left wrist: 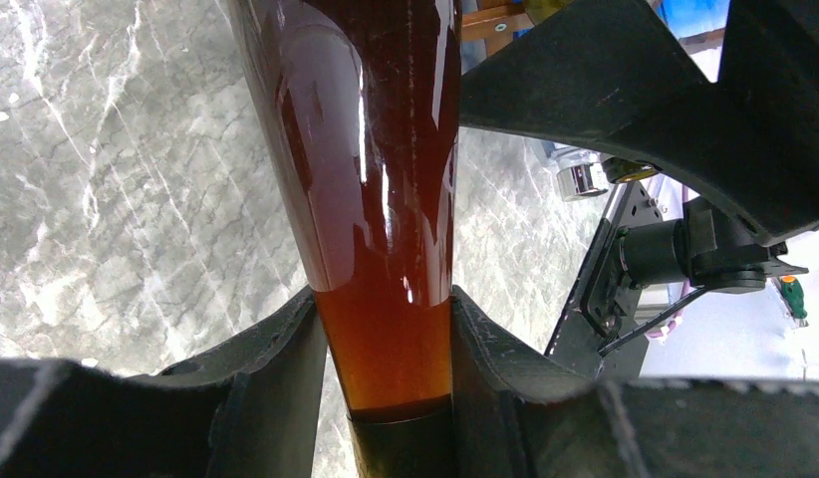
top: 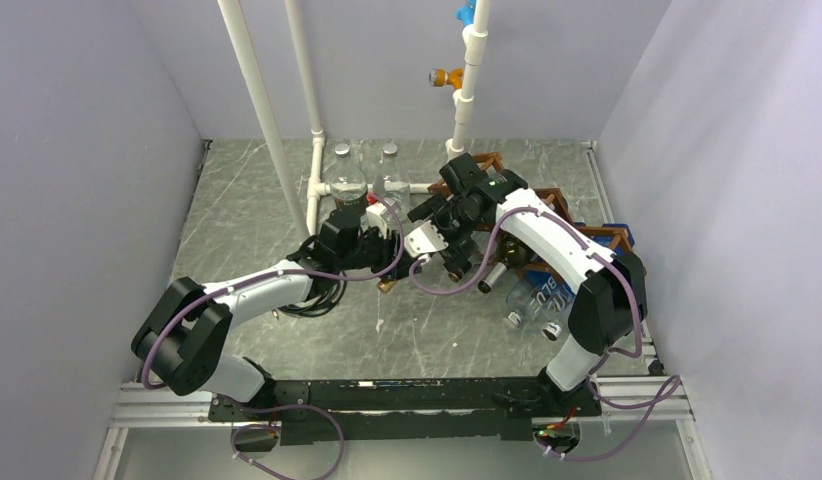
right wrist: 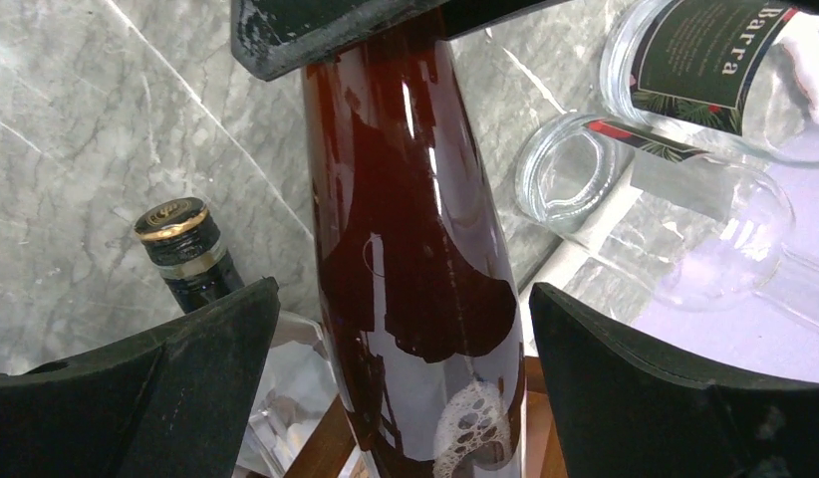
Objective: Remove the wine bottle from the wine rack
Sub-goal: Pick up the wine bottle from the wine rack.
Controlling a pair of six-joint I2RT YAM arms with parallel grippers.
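Left wrist view shows left gripper (left wrist: 386, 334) clamped on the neck of the dark reddish-amber glass wine bottle (left wrist: 376, 149), base end at the reddish-brown wooden lattice wine rack (top: 555, 196), right gripper (right wrist: 401, 339) spread around its body; best pulled straight, slowly.

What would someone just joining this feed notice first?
The dark amber wine bottle at mid-table draws the eye. The left gripper is clamped on its narrow neck, while the right gripper straddles its wider body with jaws wide apart, not touching it. Just behind is the reddish-brown wine rack, and two clear bottles stand upright by the white pipes at the back.
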